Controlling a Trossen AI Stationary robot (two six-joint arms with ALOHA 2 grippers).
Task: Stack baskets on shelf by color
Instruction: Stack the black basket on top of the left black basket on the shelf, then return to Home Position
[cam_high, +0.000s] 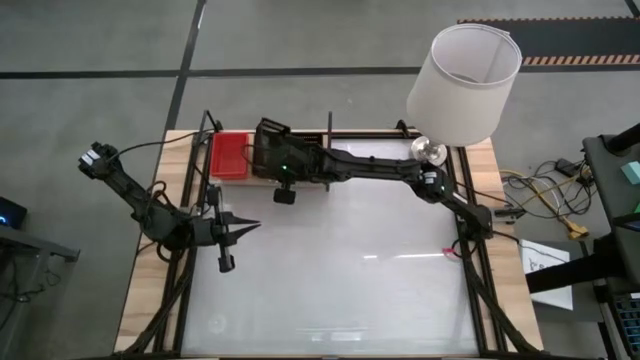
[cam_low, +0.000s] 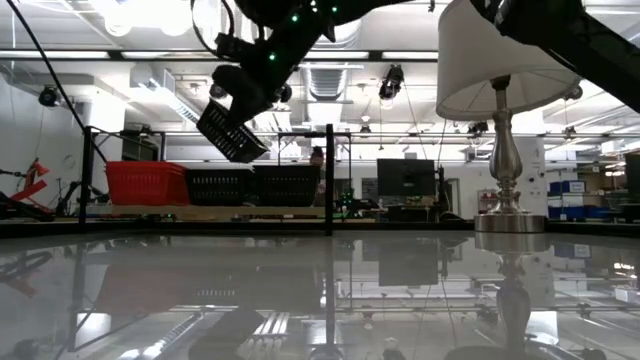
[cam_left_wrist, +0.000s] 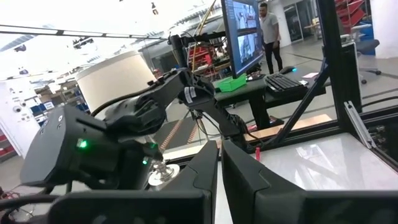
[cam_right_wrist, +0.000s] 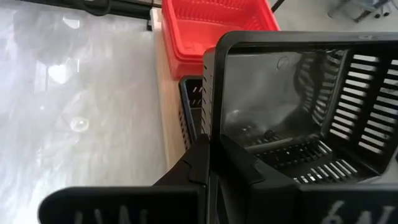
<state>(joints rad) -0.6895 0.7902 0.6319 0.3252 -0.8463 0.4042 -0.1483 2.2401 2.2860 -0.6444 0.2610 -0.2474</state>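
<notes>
Glossy white surface (cam_high: 330, 270); at its 11 o'clock, right gripper (cam_right_wrist: 211, 149) fingers pinch a light, stiff black basket (cam_right_wrist: 298, 118) by its rim above the shelf (cam_right_wrist: 166, 99); left gripper (cam_high: 240, 226) waits, fingers seemingly pressed together.

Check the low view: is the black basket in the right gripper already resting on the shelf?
No. The black basket hangs tilted in the right gripper, well above the baskets standing on the shelf.

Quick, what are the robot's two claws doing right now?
Right gripper: jaws shut on a black basket, held tilted above the shelf.
Left gripper: jaws shut, holding nothing, over the table's left side.
</notes>
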